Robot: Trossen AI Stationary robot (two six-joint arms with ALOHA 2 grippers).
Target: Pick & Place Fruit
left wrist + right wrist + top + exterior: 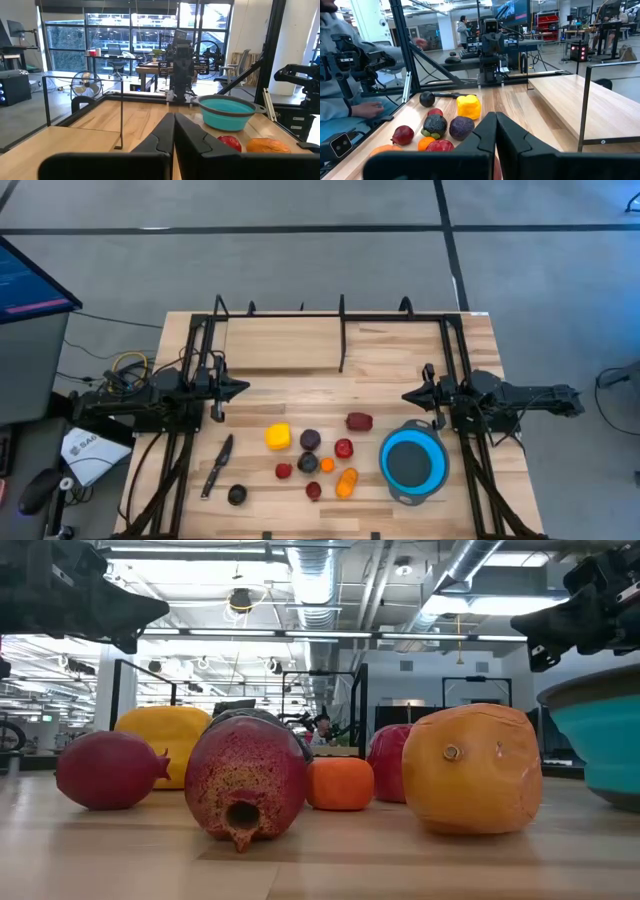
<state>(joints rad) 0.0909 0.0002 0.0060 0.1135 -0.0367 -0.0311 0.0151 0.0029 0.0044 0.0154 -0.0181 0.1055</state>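
Note:
Several small toy fruits lie on the wooden table's near middle: a yellow one, a dark purple one, red ones, an orange one and a near-black one. The right wrist view shows the yellow fruit and the purple one. My left gripper hovers shut at the left, beyond the fruit. My right gripper hovers shut at the right, beyond the blue bowl. Neither touches anything.
A slim dark knife lies left of the fruit. The blue bowl with a grey rim sits at the near right. A black frame and a raised board stand at the far side. A person sits at the table's near side.

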